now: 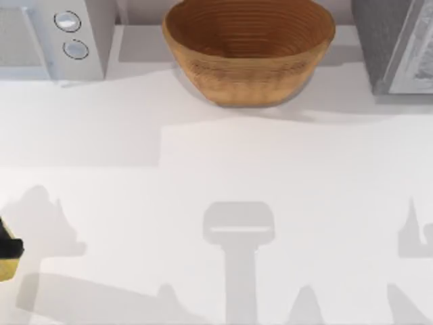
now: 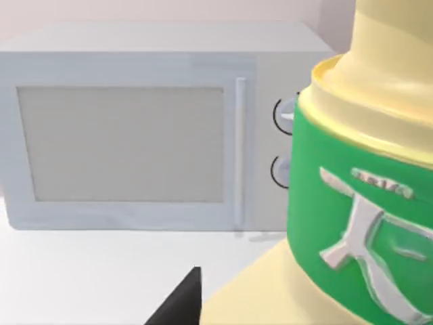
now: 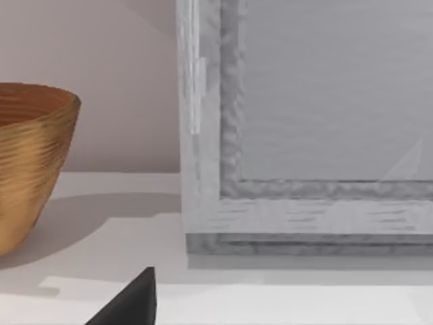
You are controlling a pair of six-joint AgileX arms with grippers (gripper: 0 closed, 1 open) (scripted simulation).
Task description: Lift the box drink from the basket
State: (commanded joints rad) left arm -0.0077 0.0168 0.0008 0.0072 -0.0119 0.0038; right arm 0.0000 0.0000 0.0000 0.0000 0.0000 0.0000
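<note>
Top view
- basket (image 1: 247,71): stands upright at the far middle of the table (image 1: 216,156), between a microwave (image 1: 67,34) at far left and a grey cabinet (image 1: 399,47) at far right.
- basket interior: ringed ribbing is seen down the far wall; the far rim is cut off by the frame edge.
- box drink: its place cannot be told from here; by the task it is taken to lie inside the basket.
- left edge: a yellow-and-black object (image 1: 7,257) is cut off by the frame and cannot be identified.

Left wrist view
- left gripper (image 2: 186,301): one dark tip is seen low over the table, facing the microwave; spread or pressed together cannot be told.
- yellow bottle (image 2: 358,223): green-labelled, very close and cut off; whether it is touched cannot be told.

Right wrist view
- right gripper (image 3: 132,301): one dark tip is seen above the table, near the cabinet front and well apart from the basket; its state cannot be told.
- basket wall: seen side-on; most of the inside is hidden by the rim.

Handling (judged)
- weight: a small carton is expected to be light.
- walls: thin card is likely to dent under a hard squeeze; printed faces may be slick.
- hold: best taken from above across the narrow faces near the upper half, with moderate pressure.
- risk: the carton may lean against the curved wall, so alignment must be checked first.
</note>
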